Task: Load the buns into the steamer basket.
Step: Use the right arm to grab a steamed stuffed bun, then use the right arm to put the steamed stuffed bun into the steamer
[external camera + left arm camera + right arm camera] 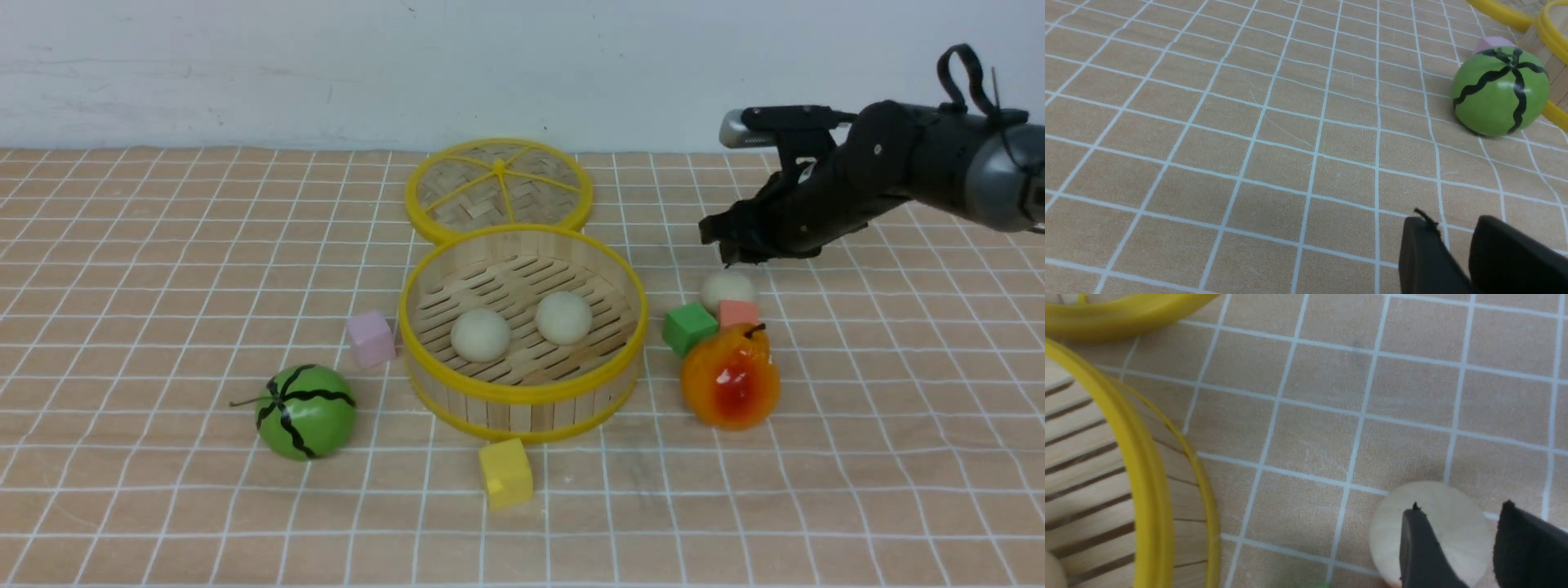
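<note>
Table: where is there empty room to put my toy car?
Bare cloth left of the melon, and in front, right of the yellow cube. It is crowded right of the steamer basket: a bun, green cube, coral cube and orange fruit huddle under the right gripper.

Pale white wall (326,65), tan tabletop (122,286) with white grid lines

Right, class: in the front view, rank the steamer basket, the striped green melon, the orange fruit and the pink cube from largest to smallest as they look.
1. steamer basket
2. orange fruit and striped green melon: too alike to rank
3. pink cube
</note>
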